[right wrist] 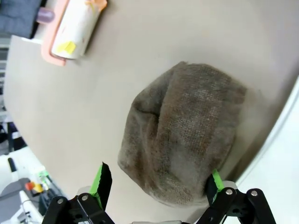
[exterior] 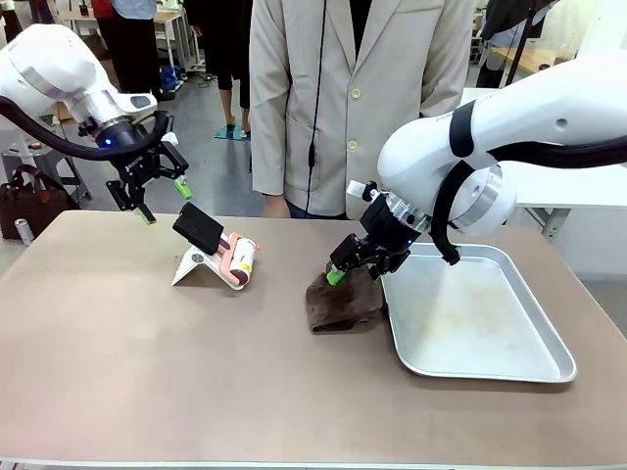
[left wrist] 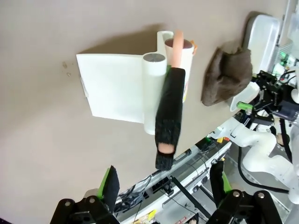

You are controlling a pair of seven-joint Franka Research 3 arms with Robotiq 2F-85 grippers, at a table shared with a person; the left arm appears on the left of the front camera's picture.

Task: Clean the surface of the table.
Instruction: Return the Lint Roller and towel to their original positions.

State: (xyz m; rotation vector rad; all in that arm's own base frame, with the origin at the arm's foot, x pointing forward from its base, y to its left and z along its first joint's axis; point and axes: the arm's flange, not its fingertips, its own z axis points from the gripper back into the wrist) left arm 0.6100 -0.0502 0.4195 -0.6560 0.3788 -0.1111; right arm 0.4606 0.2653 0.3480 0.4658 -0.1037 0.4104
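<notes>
The brown table (exterior: 147,372) carries a crumpled brown cloth (exterior: 343,302) beside a tray. My right gripper (exterior: 350,266) hangs just over the cloth's far edge. In the right wrist view it (right wrist: 158,183) is open, with the cloth (right wrist: 187,130) lying bunched between its spread green-padded fingers (right wrist: 103,179). My left gripper (exterior: 165,203) is open in the air, up and left of a lint roller (exterior: 235,257) with a black handle that rests in a white stand (exterior: 196,266). The left wrist view looks down on the roller (left wrist: 170,102) between my open left gripper's (left wrist: 164,186) fingers.
A silver tray (exterior: 470,328) lies on the right half of the table, close to the cloth. A person in a beige jacket (exterior: 343,98) stands at the far edge. A dark bag (exterior: 29,206) sits beyond the left corner.
</notes>
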